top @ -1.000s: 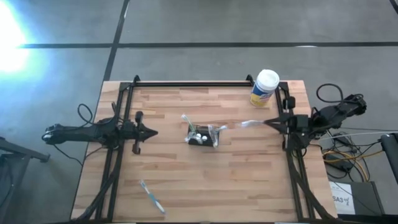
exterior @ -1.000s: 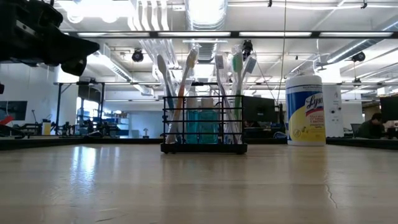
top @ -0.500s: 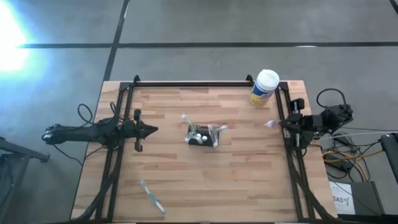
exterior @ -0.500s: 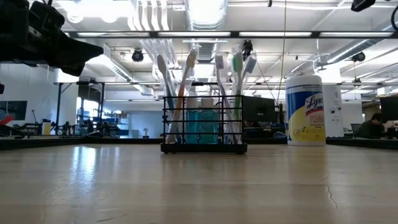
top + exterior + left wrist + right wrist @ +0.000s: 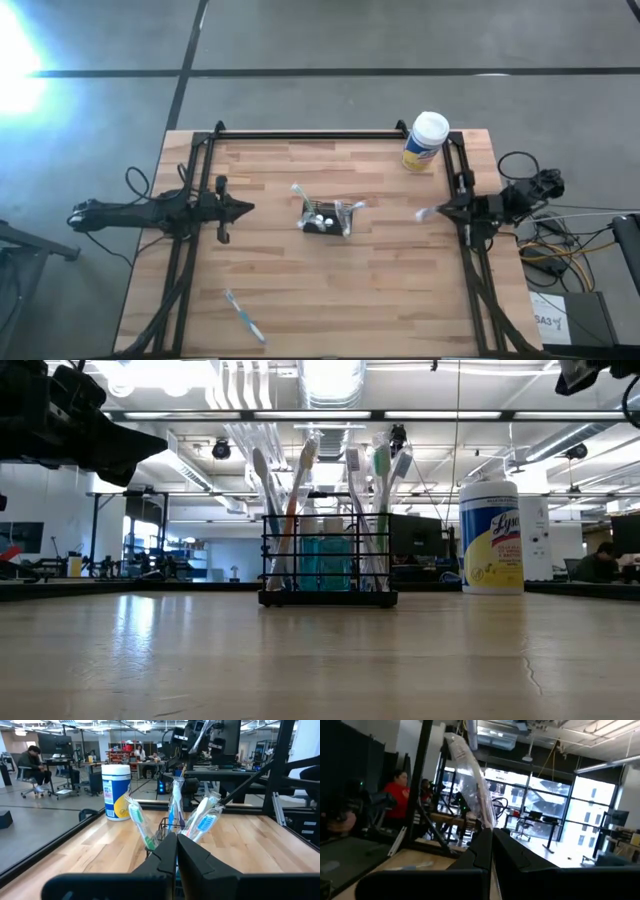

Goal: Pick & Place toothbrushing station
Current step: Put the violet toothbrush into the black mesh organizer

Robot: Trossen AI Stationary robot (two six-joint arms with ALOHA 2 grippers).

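Observation:
The black mesh holder [image 5: 322, 224] stands on the table's middle with several wrapped toothbrushes upright in it; it also shows in the low view [image 5: 328, 565] and the left wrist view [image 5: 165, 826]. My left gripper [image 5: 246, 209] is shut and empty, left of the holder and pointing at it. My right gripper [image 5: 440, 211] is at the table's right edge, shut on a clear-wrapped toothbrush [image 5: 424, 213]. A loose toothbrush [image 5: 243, 315] lies flat near the front left. My right gripper pinches the clear-wrapped toothbrush between its two fingers, at one end of it [image 5: 487, 826]. The rest of the toothbrush [image 5: 466, 767] juts out slanting beyond the fingertips. It is lifted clear of the table.
A white-lidded, yellow-labelled round canister [image 5: 426, 140] stands at the far right corner, also seen in the low view [image 5: 491, 538]. Black frame rails [image 5: 310, 133] run along the table's far, left and right sides. People sit at desks in the room beyond.
My right gripper has drawn back from the holder toward the table's right edge and a little toward the near edge, carrying the wrapped toothbrush. It has tipped, so from above the toothbrush now looks shorter.

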